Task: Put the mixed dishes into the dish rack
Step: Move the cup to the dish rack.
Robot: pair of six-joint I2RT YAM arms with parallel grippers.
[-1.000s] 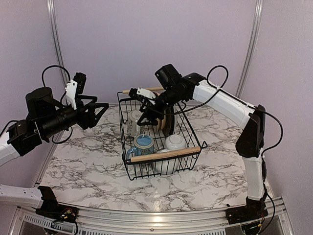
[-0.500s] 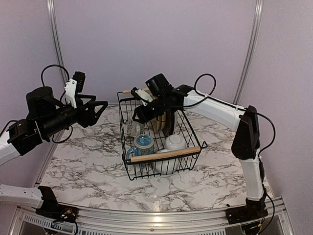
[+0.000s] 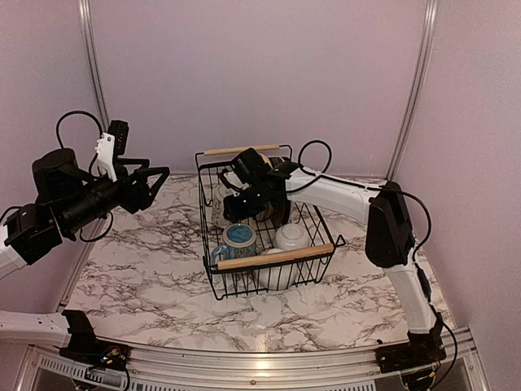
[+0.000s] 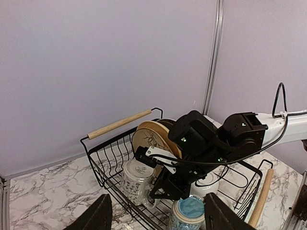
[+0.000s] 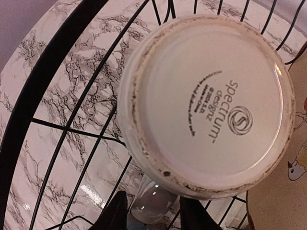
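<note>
The dish rack (image 3: 277,257), a black wire basket with wooden handles (image 4: 120,123), holds the dishes. A white patterned mug (image 5: 206,105) stands upside down in its back left corner (image 3: 221,199). My right gripper (image 5: 153,213) reaches down inside the rack (image 4: 163,189), its two fingers close on either side of the mug's handle (image 5: 153,203). I cannot tell whether they press on it. A second mug (image 3: 239,238) with a blue base, a white bowl (image 3: 291,236) and an upright tan plate (image 4: 148,136) also sit inside. My left gripper (image 3: 159,175) hangs open and empty to the left.
The rack stands in the middle of a marble table (image 3: 146,269). A dark plate (image 3: 282,210) leans behind the tan one. The right arm (image 3: 342,195) stretches over the rack's right side. Lilac walls close the back and sides.
The right gripper has dropped left and down into the rack, and its jaws have narrowed round the upturned mug's handle. The left arm has drawn back a little to the left.
</note>
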